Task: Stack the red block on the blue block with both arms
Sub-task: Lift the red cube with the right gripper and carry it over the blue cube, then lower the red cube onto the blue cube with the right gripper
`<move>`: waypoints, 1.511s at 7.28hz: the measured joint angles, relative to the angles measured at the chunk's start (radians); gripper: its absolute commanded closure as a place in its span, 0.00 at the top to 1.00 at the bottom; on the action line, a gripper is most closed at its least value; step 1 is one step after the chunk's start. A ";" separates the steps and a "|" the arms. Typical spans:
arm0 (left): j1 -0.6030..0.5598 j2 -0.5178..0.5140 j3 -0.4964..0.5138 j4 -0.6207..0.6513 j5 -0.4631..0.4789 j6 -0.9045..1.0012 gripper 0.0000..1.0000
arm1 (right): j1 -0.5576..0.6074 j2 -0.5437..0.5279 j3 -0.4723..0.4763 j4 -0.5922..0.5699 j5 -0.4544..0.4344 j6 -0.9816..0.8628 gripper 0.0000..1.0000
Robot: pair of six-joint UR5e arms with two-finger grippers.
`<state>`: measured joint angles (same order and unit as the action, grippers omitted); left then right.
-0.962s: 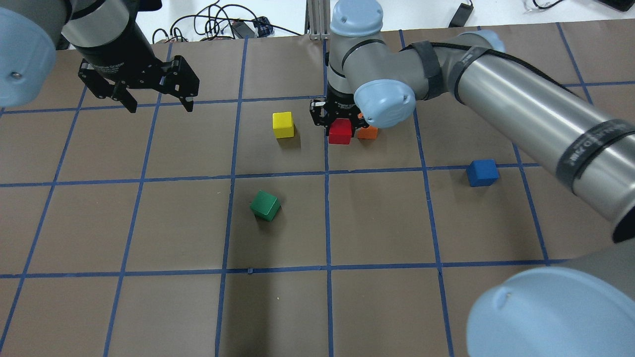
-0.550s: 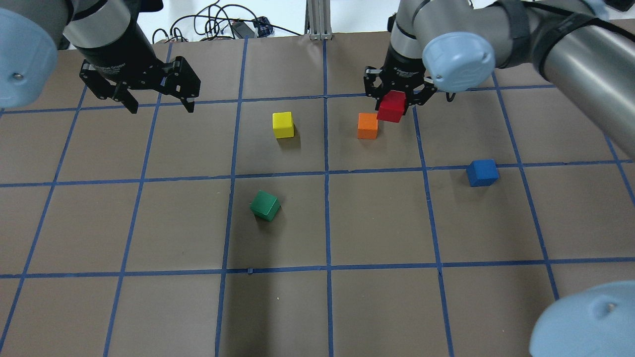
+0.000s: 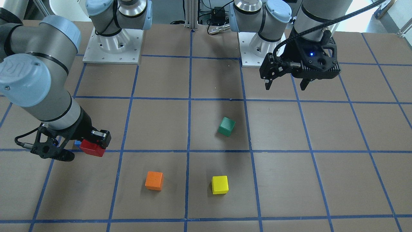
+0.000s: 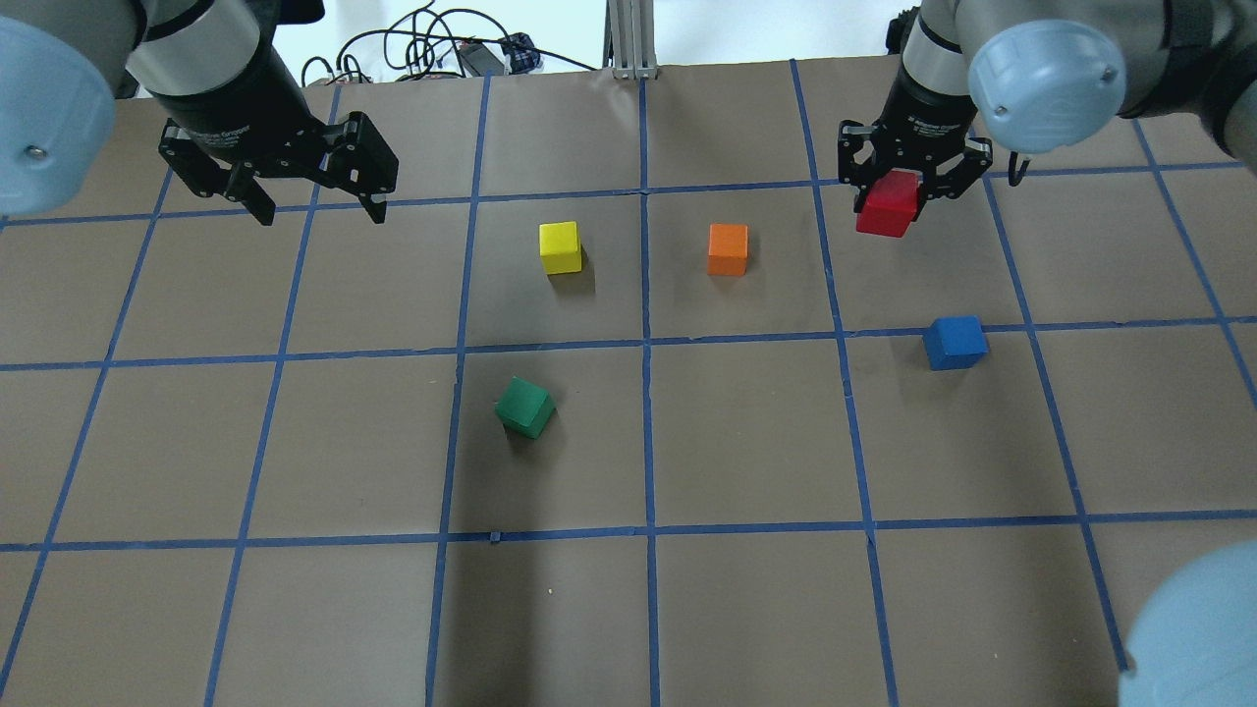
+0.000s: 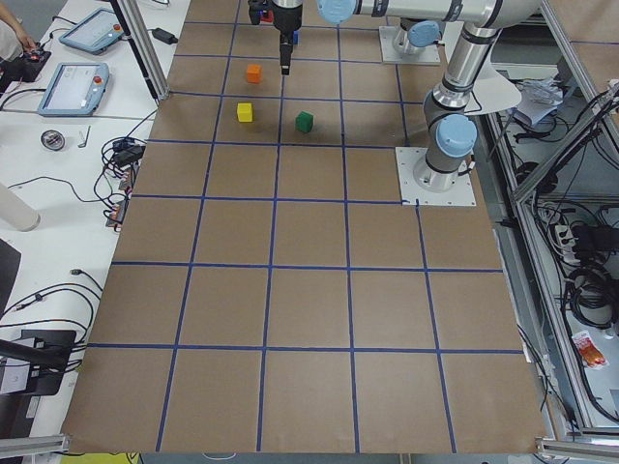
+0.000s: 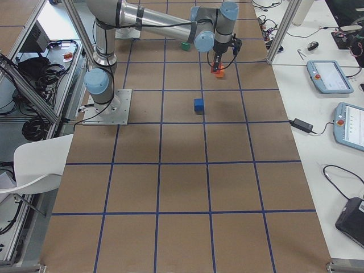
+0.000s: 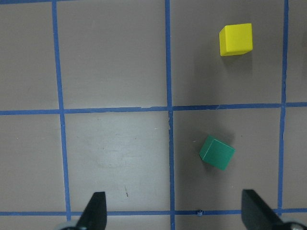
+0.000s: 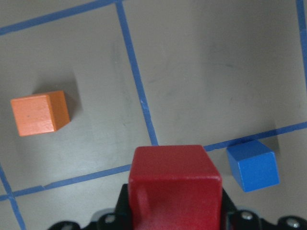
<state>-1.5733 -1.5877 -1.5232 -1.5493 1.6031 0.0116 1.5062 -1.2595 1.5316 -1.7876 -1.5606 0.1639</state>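
Red block (image 4: pixel 887 212) clamped in right hand (image 4: pixel 892 196), blue block (image 4: pixel 955 342) near, untouched

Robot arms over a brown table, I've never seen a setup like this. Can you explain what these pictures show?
Two jointed robot arms stand at a gridded table. One picture looks down from behind them, one faces them, two look from the table's ends, two come from wrist cameras. On the table lie a blue block, orange block, yellow block and green block. The right gripper holds a red block in the air, not yet above the blue one. The left gripper hangs open, empty.
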 measured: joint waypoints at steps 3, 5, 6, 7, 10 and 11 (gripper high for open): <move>-0.002 0.000 -0.001 0.000 0.001 0.000 1.00 | -0.106 -0.060 0.112 -0.006 -0.004 -0.252 0.00; -0.002 0.000 -0.003 0.000 0.002 0.001 1.00 | -0.155 -0.080 0.178 -0.012 -0.004 -0.427 0.00; -0.002 0.001 -0.004 0.000 0.002 0.001 1.00 | -0.172 -0.091 0.211 -0.027 -0.004 -0.481 0.00; -0.002 0.001 -0.006 0.001 0.003 0.000 1.00 | -0.184 -0.099 0.245 -0.062 -0.004 -0.518 0.00; -0.002 0.001 -0.008 0.002 0.004 0.000 1.00 | -0.190 -0.102 0.353 -0.259 -0.004 -0.582 0.00; -0.002 0.002 -0.008 0.002 0.003 0.001 1.00 | -0.190 -0.100 0.372 -0.290 -0.004 -0.584 0.00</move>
<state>-1.5754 -1.5862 -1.5309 -1.5478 1.6066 0.0122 1.3159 -1.3597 1.9032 -2.0778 -1.5641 -0.4198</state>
